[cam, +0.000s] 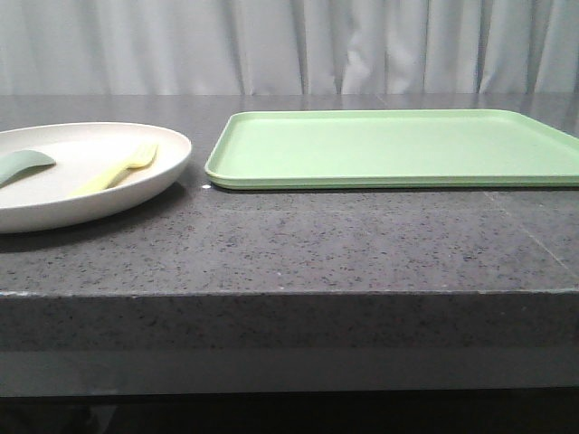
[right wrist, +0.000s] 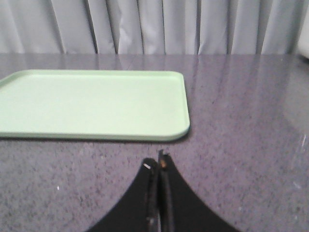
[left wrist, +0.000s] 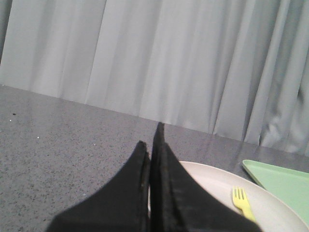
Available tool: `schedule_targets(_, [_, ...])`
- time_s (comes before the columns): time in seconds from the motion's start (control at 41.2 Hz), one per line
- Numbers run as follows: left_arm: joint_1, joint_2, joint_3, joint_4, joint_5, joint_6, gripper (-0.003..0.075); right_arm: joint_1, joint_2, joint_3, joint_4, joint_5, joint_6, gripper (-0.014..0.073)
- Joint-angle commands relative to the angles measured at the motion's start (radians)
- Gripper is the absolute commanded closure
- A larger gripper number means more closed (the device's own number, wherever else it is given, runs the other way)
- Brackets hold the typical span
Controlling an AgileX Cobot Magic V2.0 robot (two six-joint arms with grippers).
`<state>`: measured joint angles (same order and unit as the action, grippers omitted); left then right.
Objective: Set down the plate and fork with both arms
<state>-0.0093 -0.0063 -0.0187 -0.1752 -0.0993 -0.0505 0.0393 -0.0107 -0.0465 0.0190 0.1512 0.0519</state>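
The cream-white plate (cam: pixel 136 176) rests at the left of the dark stone table, partly cut off by the frame edge. On it lies the pale yellow fork (cam: pixel 118 169), tines toward the back. The left wrist view shows the plate (left wrist: pixel 217 183) and the fork (left wrist: pixel 243 201) just beyond my left gripper (left wrist: pixel 150 140), whose black fingers are pressed together with nothing between them. My right gripper (right wrist: pixel 158 162) is shut and empty too, hovering over bare table short of the tray's near right corner. Neither gripper appears in the front view.
A flat light green tray (cam: pixel 398 149) lies at the centre and right of the table; it shows as the tray (right wrist: pixel 91 104) in the right wrist view and the tray (left wrist: pixel 282 186) in the left. A dull teal utensil (cam: pixel 23 165) also lies on the plate. Grey curtains hang behind.
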Motion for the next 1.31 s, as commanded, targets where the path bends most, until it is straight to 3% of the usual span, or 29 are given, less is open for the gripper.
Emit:
schedule_targets(0.0, [0.002, 0.015, -0.092, 0.03, -0.08, -0.001, 0.0738, -0.002, -0.009, -0.135, -0.002, -0.035, 0.003, 0.0653])
schedule_targets(0.146, [0.002, 0.158, -0.258, 0.154, 0.001, -0.001, 0.0738, -0.002, 0.101, -0.325, -0.002, 0.082, 0.003, 0.0653])
schedule_targets(0.316, [0.002, 0.419, -0.452, 0.158, 0.117, -0.001, 0.0738, -0.002, 0.3, -0.482, -0.002, 0.138, 0.003, 0.0653])
schedule_targets(0.583, [0.002, 0.564, -0.52, 0.153, 0.09, -0.001, 0.0738, -0.002, 0.451, -0.521, 0.001, 0.15, 0.003, 0.0648])
schedule_targets(0.68, [0.002, 0.564, -0.52, 0.153, 0.089, -0.001, 0.0736, -0.002, 0.455, -0.521, 0.001, 0.156, 0.003, 0.0594])
schedule_targets(0.729, [0.002, 0.564, -0.52, 0.153, 0.089, -0.001, 0.0718, -0.002, 0.455, -0.521, 0.001, 0.155, 0.003, 0.0519])
schedule_targets(0.85, [0.002, 0.564, -0.52, 0.153, 0.085, -0.001, 0.0542, -0.002, 0.455, -0.521, 0.001, 0.155, 0.003, 0.0282])
schedule_targets(0.947, [0.002, 0.564, -0.52, 0.153, 0.079, -0.001, 0.0291, -0.002, 0.455, -0.521, 0.001, 0.152, 0.003, 0.0091])
schedule_targets(1.045, [0.002, 0.564, -0.52, 0.153, 0.078, -0.001, 0.0138, -0.002, 0.455, -0.521, 0.001, 0.152, 0.003, 0.0015])
schedule_targets(1.287, [0.002, 0.588, -0.53, 0.145, 0.074, -0.001, 0.0122, -0.002, 0.455, -0.521, 0.001, 0.152, 0.003, 0.0012])
